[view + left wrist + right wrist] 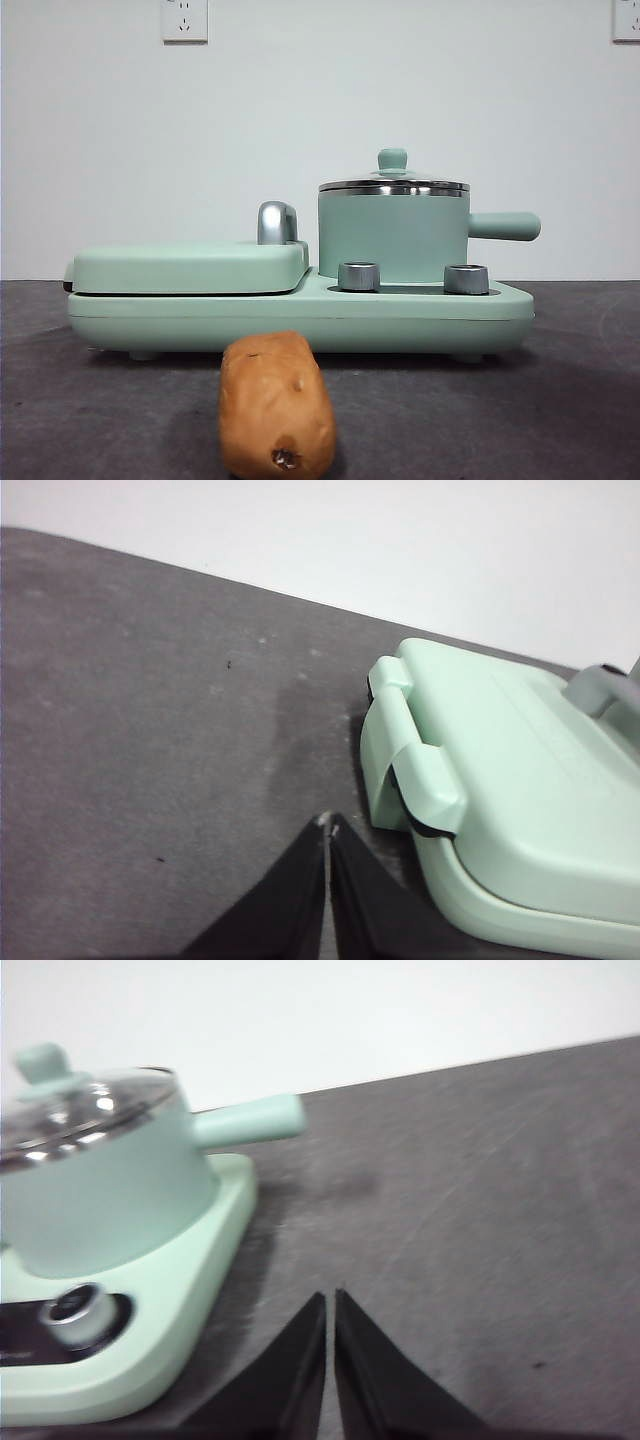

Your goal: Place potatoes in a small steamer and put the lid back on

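Lying alone: the potato (277, 405) rests on the dark tabletop (560, 400) close to the front edge, a dark spot on its near end, just in front of the green cooker base (300, 315) and not touching it.
Steamer: the small steamer (393, 238) stands upright on the right part of the cooker base, its stubby side handle (505, 226) pointing toward the right edge of the tabletop.
Lid: the glass lid (393, 184) sits on the steamer's steel rim, its green knob (392, 159) on top.
Knobs: two metal dials (359, 276) stand on the base in front of the steamer.
Griddle: the flat green griddle (190, 267) lies closed on the left part of the base, its chrome handle (277, 222) rising beside the steamer.
Left gripper: the left gripper (328, 822) hangs above bare tabletop just off the griddle's outer end, jaws pressed together with nothing between them; the potato does not appear in its wrist view.
Right gripper: the right gripper (329, 1298) hangs above bare tabletop beside the steamer end of the base, near the side handle, jaws together and holding nothing; the potato is out of its wrist view as well.
Front view: neither arm shows there, so both grippers are well apart from the potato.
Wall: a plain white wall (100, 150) stands behind the tabletop, with outlets (184, 20) near its top.
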Controlling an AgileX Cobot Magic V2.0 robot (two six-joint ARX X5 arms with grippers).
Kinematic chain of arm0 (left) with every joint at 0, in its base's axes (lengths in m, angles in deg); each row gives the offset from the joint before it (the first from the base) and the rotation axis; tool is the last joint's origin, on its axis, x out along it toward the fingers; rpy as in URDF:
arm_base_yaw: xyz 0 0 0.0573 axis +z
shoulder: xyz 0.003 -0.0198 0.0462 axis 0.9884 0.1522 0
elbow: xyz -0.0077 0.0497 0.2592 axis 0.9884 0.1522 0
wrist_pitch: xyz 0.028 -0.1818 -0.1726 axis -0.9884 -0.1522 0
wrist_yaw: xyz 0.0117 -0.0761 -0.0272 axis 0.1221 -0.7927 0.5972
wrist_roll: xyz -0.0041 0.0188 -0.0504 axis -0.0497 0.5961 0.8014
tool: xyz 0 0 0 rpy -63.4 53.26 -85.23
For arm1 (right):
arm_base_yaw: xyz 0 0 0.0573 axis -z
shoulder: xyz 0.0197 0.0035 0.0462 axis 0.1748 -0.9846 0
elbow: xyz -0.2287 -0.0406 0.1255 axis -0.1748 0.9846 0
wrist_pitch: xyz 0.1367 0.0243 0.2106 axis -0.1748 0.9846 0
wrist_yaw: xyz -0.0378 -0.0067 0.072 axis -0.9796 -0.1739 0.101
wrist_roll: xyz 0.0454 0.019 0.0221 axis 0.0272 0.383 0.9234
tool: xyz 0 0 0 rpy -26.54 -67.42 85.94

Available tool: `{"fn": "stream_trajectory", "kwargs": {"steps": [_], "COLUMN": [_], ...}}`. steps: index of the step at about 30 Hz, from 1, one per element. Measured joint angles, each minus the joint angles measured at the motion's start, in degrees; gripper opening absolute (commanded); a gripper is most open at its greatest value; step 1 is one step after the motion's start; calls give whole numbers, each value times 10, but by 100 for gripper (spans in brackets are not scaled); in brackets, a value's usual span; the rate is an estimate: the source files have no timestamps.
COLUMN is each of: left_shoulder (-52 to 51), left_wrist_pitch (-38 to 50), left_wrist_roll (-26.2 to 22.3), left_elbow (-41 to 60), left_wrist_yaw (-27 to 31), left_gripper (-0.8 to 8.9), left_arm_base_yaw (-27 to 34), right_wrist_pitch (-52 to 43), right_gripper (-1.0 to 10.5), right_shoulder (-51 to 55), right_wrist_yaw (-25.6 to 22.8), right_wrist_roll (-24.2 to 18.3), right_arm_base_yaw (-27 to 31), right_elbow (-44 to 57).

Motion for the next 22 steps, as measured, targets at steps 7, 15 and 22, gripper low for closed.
{"fn": "stream_trajectory", "kwargs": {"steps": [7,15,22], "left_shoulder": [26,118,229], "left_wrist_pitch": [-14,-82,-149], "left_wrist_roll": [43,52,53], "left_elbow": [-39,-175,-308], "left_wrist_yaw": [-37,-67,-156], "left_gripper": [7,7,8], "left_arm_base_yaw": [-2,-14,-24], "right_wrist_pitch": [61,185,279], "right_gripper": [13,13,13], "right_shoulder": [-11,-90,-180], "right_wrist_yaw": [8,34,138], "right_wrist_roll": [48,56,34], "right_arm_base_yaw": [0,0,0], "right_elbow": [-85,-255,-398]}}
